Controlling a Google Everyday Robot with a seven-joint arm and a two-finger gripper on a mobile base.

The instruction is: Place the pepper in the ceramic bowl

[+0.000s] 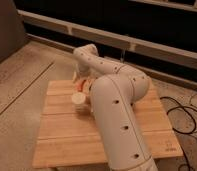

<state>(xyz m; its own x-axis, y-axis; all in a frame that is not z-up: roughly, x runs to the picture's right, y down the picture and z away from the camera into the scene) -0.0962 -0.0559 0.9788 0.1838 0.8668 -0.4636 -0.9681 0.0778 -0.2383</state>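
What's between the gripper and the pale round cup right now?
In the camera view, the small red-orange pepper lies there, close to the gripper, beyond the pale round cup on the wooden table.

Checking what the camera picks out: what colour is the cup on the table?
The cup is pale cream, camera view; the gripper is just beyond it.
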